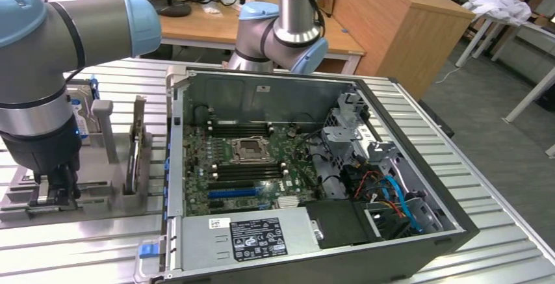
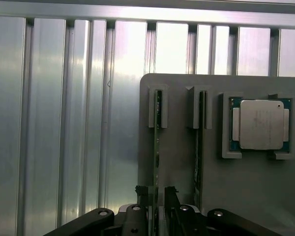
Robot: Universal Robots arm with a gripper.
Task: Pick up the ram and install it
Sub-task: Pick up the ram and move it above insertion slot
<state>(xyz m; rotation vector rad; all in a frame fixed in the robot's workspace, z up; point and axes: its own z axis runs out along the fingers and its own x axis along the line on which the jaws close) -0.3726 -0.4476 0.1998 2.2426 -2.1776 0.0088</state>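
Observation:
The ram (image 2: 158, 128) stands on edge in a slot of the grey holder plate (image 2: 179, 162), a thin green board seen edge-on. My gripper (image 2: 156, 192) straddles its near end, one black finger (image 2: 143, 194) on each side with a small gap, open and holding nothing. A second stick (image 2: 201, 147) stands in the neighbouring slot. In the exterior view my gripper (image 1: 51, 194) is low over the grey holder (image 1: 97, 190) at the exterior view's left, beside the open computer case (image 1: 416, 232). The motherboard's black memory slots (image 1: 247, 129) lie inside the case.
A square silver processor chip (image 2: 258, 124) sits in a pocket of the holder plate. The holder rests on a ribbed aluminium table (image 2: 64, 123). Another upright fixture (image 1: 137, 147) stands between my gripper and the case. A second robot arm (image 1: 282, 30) rises behind the case.

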